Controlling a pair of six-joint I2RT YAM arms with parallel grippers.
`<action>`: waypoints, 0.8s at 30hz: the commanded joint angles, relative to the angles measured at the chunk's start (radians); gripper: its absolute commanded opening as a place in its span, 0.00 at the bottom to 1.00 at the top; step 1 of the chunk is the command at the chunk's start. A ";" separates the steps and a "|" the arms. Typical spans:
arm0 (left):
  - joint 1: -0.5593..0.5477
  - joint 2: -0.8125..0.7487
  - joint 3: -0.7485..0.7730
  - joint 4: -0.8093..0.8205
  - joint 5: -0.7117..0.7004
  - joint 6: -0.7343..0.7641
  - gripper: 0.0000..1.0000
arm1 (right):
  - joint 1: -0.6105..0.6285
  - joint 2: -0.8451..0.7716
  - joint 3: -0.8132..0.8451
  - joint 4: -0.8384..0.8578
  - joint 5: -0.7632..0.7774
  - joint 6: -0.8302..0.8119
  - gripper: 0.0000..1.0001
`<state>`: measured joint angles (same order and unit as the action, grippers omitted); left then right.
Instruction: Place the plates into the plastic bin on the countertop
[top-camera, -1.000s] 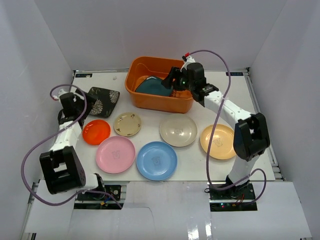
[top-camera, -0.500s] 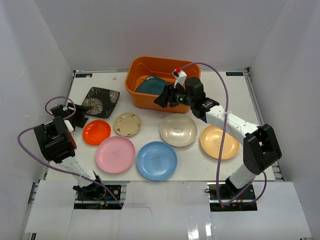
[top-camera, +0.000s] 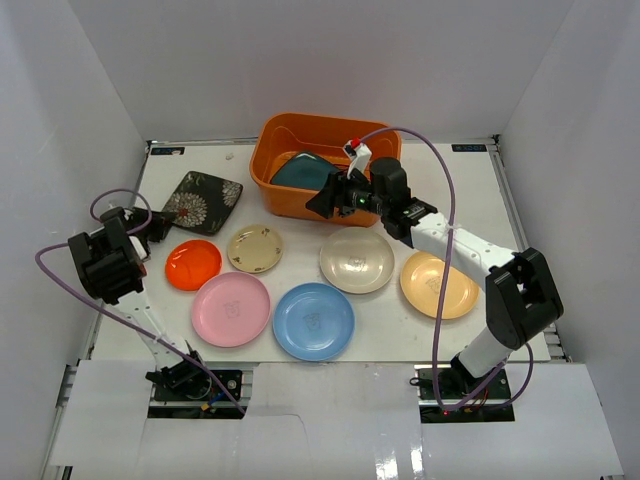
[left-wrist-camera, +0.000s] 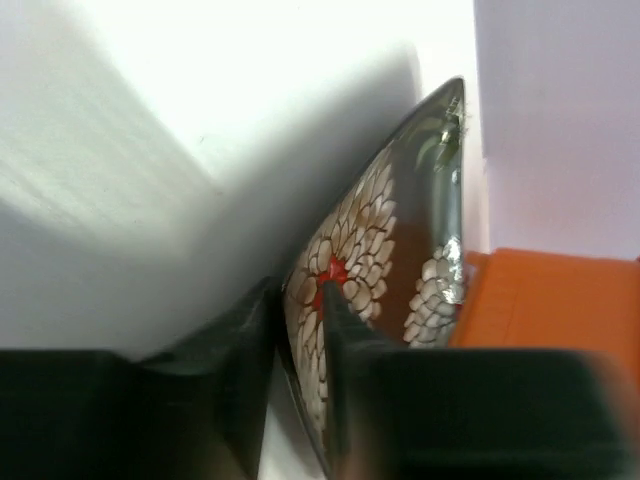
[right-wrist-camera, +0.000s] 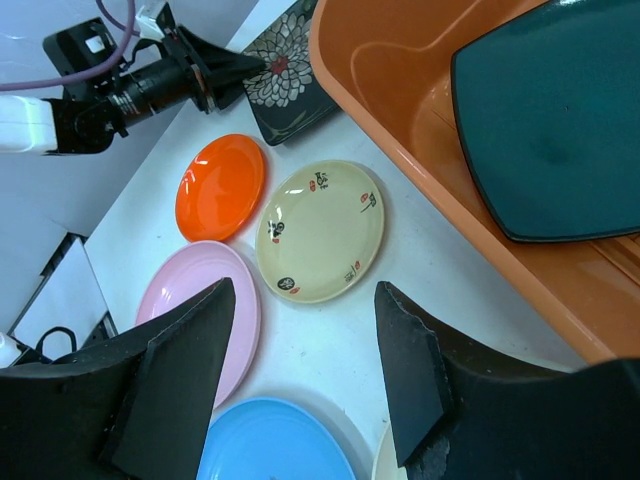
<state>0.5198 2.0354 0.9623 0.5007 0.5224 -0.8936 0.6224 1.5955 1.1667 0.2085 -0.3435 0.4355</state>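
A black square plate with white flowers (top-camera: 205, 202) lies left of the orange plastic bin (top-camera: 283, 134). My left gripper (top-camera: 160, 222) is shut on that plate's near left edge; in the left wrist view the black plate's (left-wrist-camera: 400, 230) rim sits between the fingers (left-wrist-camera: 345, 330). A teal square plate (top-camera: 300, 170) lies in the bin. My right gripper (top-camera: 318, 205) hovers open and holds nothing, just in front of the bin's front wall. On the countertop (top-camera: 460, 190) lie orange-red (top-camera: 193, 264), small beige (top-camera: 254, 248), pink (top-camera: 231, 309), blue (top-camera: 314, 321), cream (top-camera: 356, 260) and yellow-tan (top-camera: 437, 283) plates.
White walls close in the countertop on three sides. In the right wrist view the open right gripper (right-wrist-camera: 305, 300) hangs over the beige plate (right-wrist-camera: 320, 230) beside the bin's wall (right-wrist-camera: 400, 130), with the left gripper (right-wrist-camera: 215, 70) beyond. A purple cable loops above the right arm.
My left gripper has shut on the black plate's edge as the left arm swung back. My right gripper has come out of the bin to its front, and the teal plate still lies inside.
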 joint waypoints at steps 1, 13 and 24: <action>0.000 0.037 -0.025 0.091 0.036 -0.048 0.24 | 0.011 -0.022 0.008 0.051 -0.011 0.009 0.64; 0.009 -0.253 -0.138 0.401 0.021 -0.366 0.00 | 0.019 0.035 0.085 0.037 -0.092 0.063 0.68; 0.006 -0.572 -0.128 0.345 -0.026 -0.499 0.00 | 0.025 0.057 0.204 0.000 -0.082 0.109 0.91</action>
<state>0.5266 1.5688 0.7776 0.7715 0.4614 -1.2949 0.6384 1.6440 1.3022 0.2016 -0.4301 0.5255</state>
